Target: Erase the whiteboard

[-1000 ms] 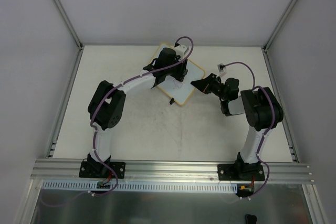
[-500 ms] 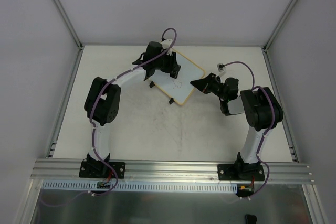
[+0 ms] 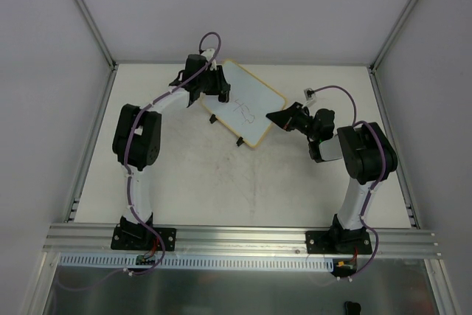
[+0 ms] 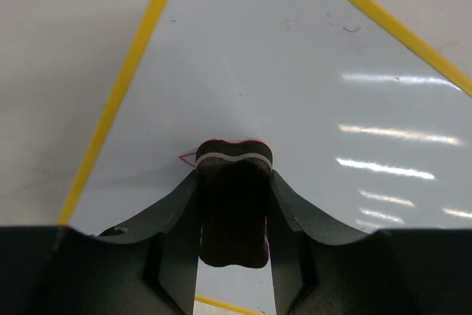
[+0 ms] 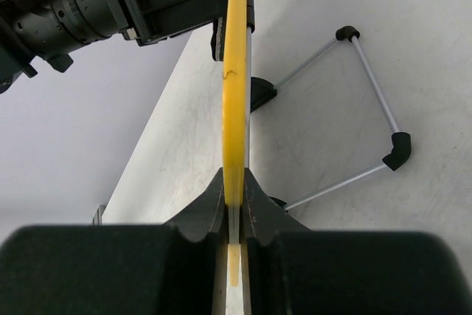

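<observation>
The whiteboard (image 3: 247,108) lies tilted at the back middle of the table, white with a thin tan frame, faint red writing near its middle and two small black feet on its near-left edge. My left gripper (image 3: 221,92) is at the board's far-left corner, shut on a small black eraser block (image 4: 233,204) that presses on the white surface (image 4: 310,71). My right gripper (image 3: 274,117) is shut on the board's right edge; in the right wrist view the frame (image 5: 234,79) runs edge-on between the jaws.
A wire stand with black feet (image 5: 369,101) sticks out from the board's back. Grey walls enclose the table on three sides.
My left gripper has slid with the eraser from the board's middle to its far-left corner, uncovering the red writing. The right gripper and board have stayed put.
</observation>
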Robot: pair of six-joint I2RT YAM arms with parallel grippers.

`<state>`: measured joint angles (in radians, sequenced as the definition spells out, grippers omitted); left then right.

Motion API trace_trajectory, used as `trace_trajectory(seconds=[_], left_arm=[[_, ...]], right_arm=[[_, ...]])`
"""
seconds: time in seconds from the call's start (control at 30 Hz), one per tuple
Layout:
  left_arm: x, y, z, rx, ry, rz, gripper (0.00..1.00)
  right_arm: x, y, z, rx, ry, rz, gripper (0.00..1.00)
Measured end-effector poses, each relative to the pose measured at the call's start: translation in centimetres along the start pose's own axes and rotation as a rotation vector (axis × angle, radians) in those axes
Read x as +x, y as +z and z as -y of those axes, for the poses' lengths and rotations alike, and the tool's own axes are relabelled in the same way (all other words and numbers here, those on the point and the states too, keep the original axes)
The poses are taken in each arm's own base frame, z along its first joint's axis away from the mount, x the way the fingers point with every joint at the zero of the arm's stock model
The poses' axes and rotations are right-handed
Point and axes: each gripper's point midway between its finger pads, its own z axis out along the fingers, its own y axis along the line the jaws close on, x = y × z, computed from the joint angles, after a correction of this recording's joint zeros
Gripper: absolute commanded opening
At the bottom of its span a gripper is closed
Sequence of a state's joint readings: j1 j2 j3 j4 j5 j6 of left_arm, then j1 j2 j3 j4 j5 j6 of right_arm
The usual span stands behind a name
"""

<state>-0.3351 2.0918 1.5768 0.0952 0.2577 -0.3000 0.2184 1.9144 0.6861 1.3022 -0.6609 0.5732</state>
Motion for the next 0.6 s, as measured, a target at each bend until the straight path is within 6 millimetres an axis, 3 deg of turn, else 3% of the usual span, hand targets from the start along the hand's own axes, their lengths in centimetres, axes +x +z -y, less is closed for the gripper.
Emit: trace_trajectory(seconds=[0.3, 0.6], left_arm=[[-0.8, 0.4, -4.3, -0.085, -0.094, 0.021, 0.00], [-0.9, 0.5, -4.5, -0.084, -0.122, 0.032, 0.00]], right_arm=[[0.0, 0.0, -0.1, -0.005, 0.001, 0.000, 0.00], [0.1, 0.1, -0.2, -0.007, 0.000, -0.001, 0.00]])
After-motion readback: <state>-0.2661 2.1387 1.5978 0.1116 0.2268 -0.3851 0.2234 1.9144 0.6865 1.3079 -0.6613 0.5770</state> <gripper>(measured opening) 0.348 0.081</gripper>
